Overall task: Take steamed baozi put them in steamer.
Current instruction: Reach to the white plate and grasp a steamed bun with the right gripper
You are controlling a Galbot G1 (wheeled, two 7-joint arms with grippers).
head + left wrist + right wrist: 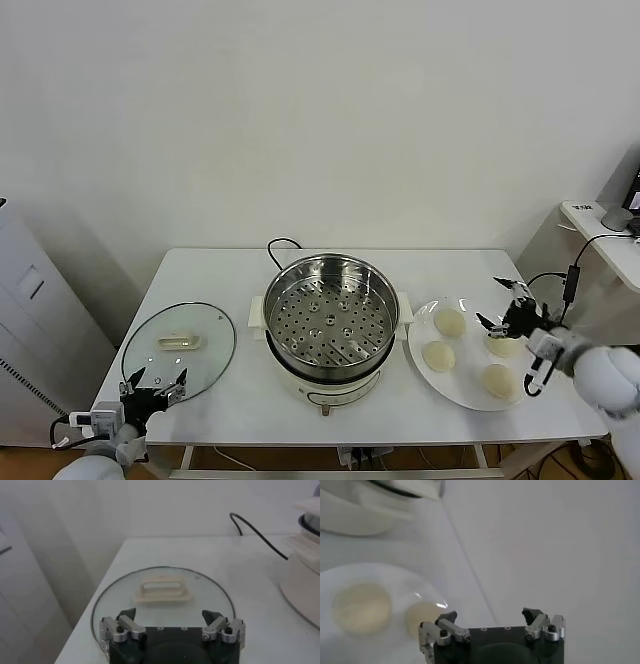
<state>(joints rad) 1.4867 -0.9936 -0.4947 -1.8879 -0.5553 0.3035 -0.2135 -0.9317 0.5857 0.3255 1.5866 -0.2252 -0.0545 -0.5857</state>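
Reaching over the far-right edge of the white plate (470, 395), the right gripper (508, 318) hangs with its jaws spread wide and nothing between them, and the nearest of the steamed baozi (504, 345) lies below and slightly inboard of it, with the fingers still well above the plate. They do not touch it. Of the three other buns, one sits nearer the table's front edge and two sit further in on the same plate, toward the steamer (330, 322), which stands well to the left of this gripper with its perforated tray bare. A round bun has no long axis to line up with, so the coming grasp likely turns only on dropping the open jaws squarely over that closest bun. In the right wrist view two buns show on the plate, off to one side of the fingertips. The left gripper (155, 385), also spread and empty, waits beside the glass lid (180, 345) on the tabletop (240, 400), far from every bun.
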